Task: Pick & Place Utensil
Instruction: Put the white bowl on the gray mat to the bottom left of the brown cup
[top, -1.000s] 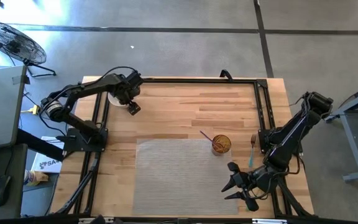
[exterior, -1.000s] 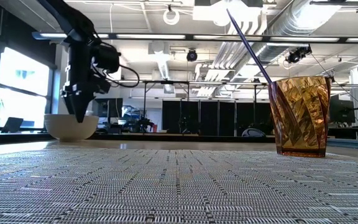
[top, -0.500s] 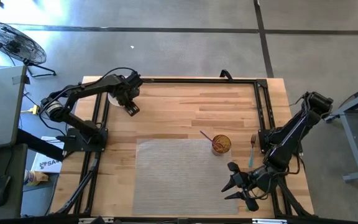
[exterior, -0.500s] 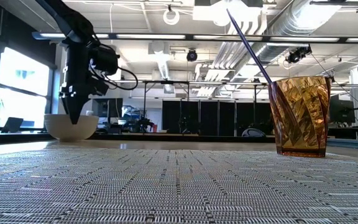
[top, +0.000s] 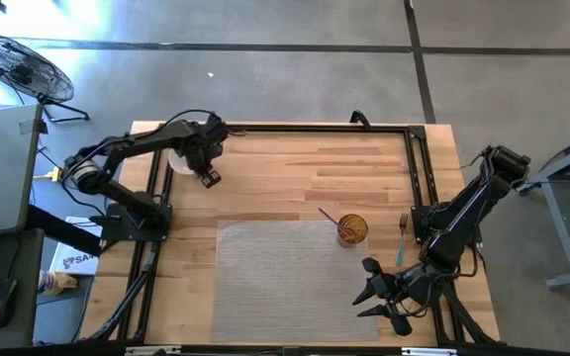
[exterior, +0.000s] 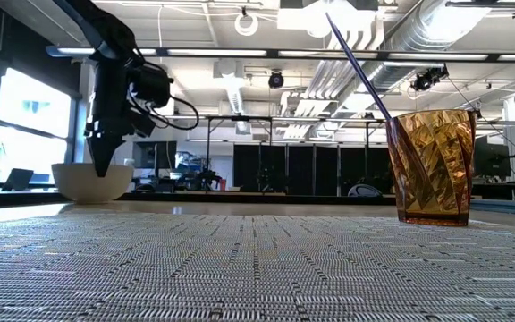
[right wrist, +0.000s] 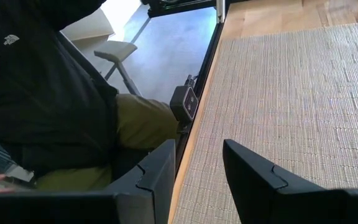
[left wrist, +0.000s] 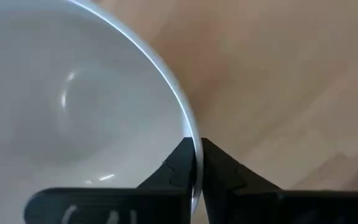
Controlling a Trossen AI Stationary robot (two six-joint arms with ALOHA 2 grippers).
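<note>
A white bowl [top: 178,158] [exterior: 92,182] sits at the table's far left. My left gripper [top: 208,176] [exterior: 103,170] [left wrist: 196,146] is shut on its rim. An amber cup [top: 352,229] [exterior: 434,166] stands at the woven mat's [top: 285,282] far right corner, with a purple utensil [top: 329,217] [exterior: 356,63] leaning in it. A fork with a teal handle [top: 401,240] lies on the wood right of the cup. My right gripper [top: 369,287] [right wrist: 197,174] hovers open over the mat's near right part, holding nothing. My left gripper pinches the bowl's rim [left wrist: 188,124] on the side toward the table's right, one finger inside the bowl and one outside. The fingers come from above, pointing down. The bowl's base is on the table.
A black frame [top: 315,127] runs along the table's far and side edges. A person in a dark jacket [right wrist: 42,93] sits beyond the table's near edge. Bare wood [top: 295,173] lies between the bowl and the cup.
My left gripper has shut on the bowl's rim and gone a little toward the table's left edge. The bowl has shifted left with it.
</note>
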